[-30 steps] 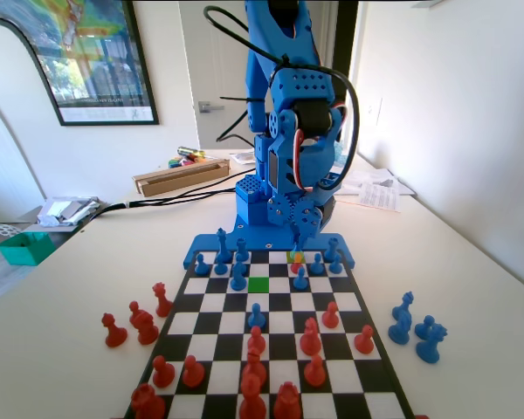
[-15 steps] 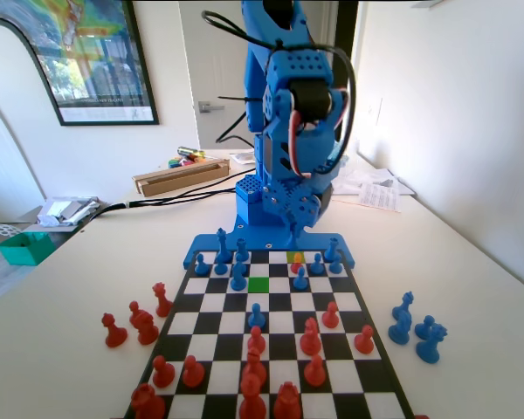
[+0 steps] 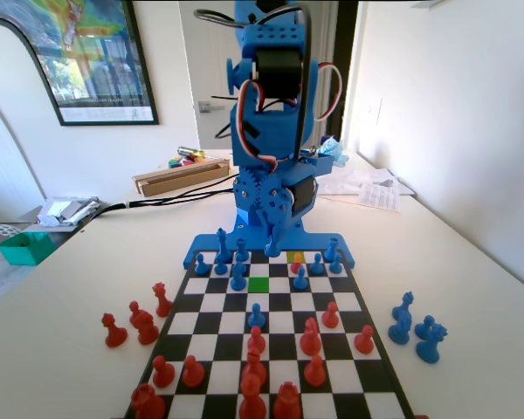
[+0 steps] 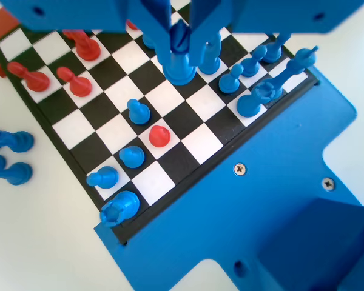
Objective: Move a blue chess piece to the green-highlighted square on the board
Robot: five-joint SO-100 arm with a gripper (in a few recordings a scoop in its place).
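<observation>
End effector (image 4: 181,42) has the blue piece (image 4: 179,57) clamped and lifted off the board (image 4: 188,142), so all that's left is setting it on the green square (image 3: 258,284).

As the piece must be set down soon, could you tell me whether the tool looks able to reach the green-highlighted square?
Probably yes: the green-highlighted square lies bare, and the tool hangs nearby gripping the blue chess piece, though neighbouring blue pieces crowd it.
</observation>
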